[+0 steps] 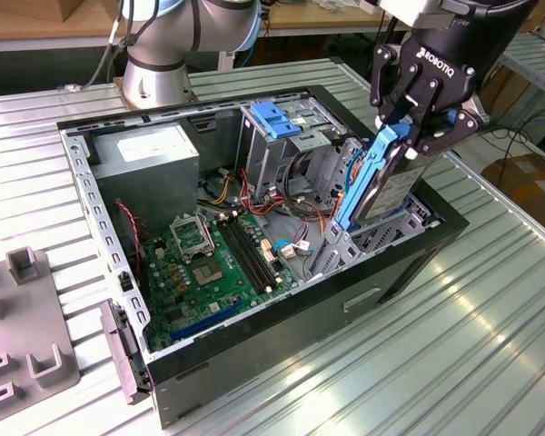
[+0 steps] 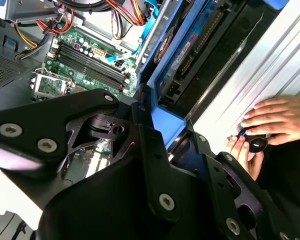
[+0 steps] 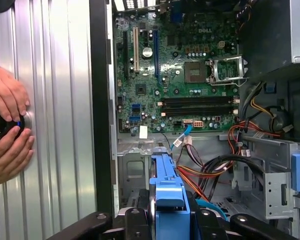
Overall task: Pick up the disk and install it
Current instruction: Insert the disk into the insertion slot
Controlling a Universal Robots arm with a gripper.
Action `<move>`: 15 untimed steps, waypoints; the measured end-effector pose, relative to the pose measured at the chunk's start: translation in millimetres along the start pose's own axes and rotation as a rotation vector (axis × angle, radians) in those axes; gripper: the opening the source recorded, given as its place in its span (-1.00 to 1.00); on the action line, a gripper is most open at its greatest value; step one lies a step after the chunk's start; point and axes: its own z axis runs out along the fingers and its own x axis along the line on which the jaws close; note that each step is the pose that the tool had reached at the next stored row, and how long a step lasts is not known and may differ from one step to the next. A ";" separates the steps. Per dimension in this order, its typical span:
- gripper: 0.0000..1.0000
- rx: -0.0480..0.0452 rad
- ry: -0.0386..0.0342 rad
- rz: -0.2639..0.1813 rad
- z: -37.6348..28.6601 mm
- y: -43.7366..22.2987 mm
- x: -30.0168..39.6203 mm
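Note:
The disk (image 1: 388,186) is a black drive with bright blue side rails. It hangs tilted over the drive bay (image 1: 381,238) at the side of the open computer case (image 1: 282,327) toward the exterior view's right. Its lower end reaches down to the bay's grey bracket. My gripper (image 1: 407,136) is shut on the disk's upper end. In the first wrist view the disk's blue end tab (image 3: 169,192) sits between my black fingers (image 3: 133,216). In the second wrist view the disk (image 2: 187,50) runs away from my gripper (image 2: 167,132) along the case wall.
Inside the case are the green motherboard (image 1: 213,263), a grey power supply (image 1: 150,159), loose red and orange cables (image 3: 210,175) and a grey cage with a light-blue latch (image 1: 274,118). A person's hands (image 3: 7,130) rest on the slatted metal table (image 1: 490,345) beside the case.

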 end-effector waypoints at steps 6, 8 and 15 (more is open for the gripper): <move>-0.26 0.0000 0.0000 -0.005 5.0 0.0 0.0; -0.26 0.0000 0.0001 -0.006 7.8 0.0 -0.1; -0.26 0.0000 -0.0001 -0.009 18.0 0.1 -0.1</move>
